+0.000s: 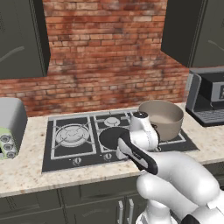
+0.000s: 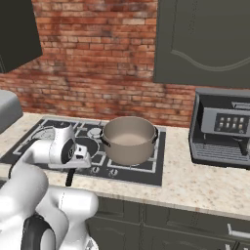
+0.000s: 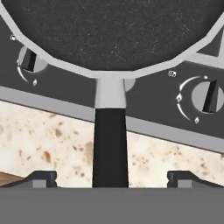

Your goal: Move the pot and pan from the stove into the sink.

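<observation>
The black pan (image 3: 109, 30) sits on the stove (image 1: 70, 135) at a front burner, with its long black handle (image 3: 110, 148) reaching out over the counter edge. My gripper (image 3: 111, 178) hangs just above that handle, open, one fingertip (image 3: 41, 178) on each side and not touching it. In the base views the pan (image 1: 109, 138) (image 2: 90, 146) is partly hidden by my hand. The beige pot (image 1: 162, 118) (image 2: 129, 139) stands on the right burner, to the right of the pan. The sink is out of view.
Two stove knobs (image 3: 28, 61) (image 3: 208, 96) flank the handle's root. A coffee machine (image 2: 222, 127) stands on the counter right of the stove, and a grey toaster (image 1: 11, 122) to its left. Dark wall cabinets (image 2: 205, 39) hang above.
</observation>
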Robot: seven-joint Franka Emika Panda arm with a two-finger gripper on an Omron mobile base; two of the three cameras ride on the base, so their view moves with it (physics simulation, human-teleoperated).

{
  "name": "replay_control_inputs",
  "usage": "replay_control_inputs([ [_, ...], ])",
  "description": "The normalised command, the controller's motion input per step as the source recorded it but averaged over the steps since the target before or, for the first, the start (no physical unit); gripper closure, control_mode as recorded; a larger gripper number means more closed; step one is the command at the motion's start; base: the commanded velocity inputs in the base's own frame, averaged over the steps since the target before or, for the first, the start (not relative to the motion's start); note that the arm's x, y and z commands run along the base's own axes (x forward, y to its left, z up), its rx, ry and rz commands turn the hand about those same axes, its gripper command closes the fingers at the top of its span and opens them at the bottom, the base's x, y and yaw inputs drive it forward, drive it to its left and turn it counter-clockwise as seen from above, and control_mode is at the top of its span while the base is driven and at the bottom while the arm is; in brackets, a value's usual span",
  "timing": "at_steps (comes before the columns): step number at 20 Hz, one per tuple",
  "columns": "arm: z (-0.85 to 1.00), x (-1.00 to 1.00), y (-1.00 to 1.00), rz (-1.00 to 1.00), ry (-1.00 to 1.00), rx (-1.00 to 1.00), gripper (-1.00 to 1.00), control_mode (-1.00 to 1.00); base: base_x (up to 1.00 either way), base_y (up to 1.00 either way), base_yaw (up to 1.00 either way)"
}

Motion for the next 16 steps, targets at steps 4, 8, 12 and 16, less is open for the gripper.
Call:
replay_control_inputs([
  [4, -0.75, -0.04, -0.23, 0.00, 0.00, 0.03, -1.00, -1.00, 0.00, 0.00, 0.00],
  [8, -0.76, -0.06, -0.20, 0.00, 0.00, 0.06, -1.00, -1.00, 0.00, 0.00, 0.00],
  [12, -0.14, -0.02, -0.05, 0.00, 0.00, 0.05, 1.00, -1.00, 0.00, 0.00, 0.00],
  [16, 0.01, 0.00, 0.00, 0.00, 0.00, 0.00, 1.00, -1.00, 0.00, 0.00, 0.00],
])
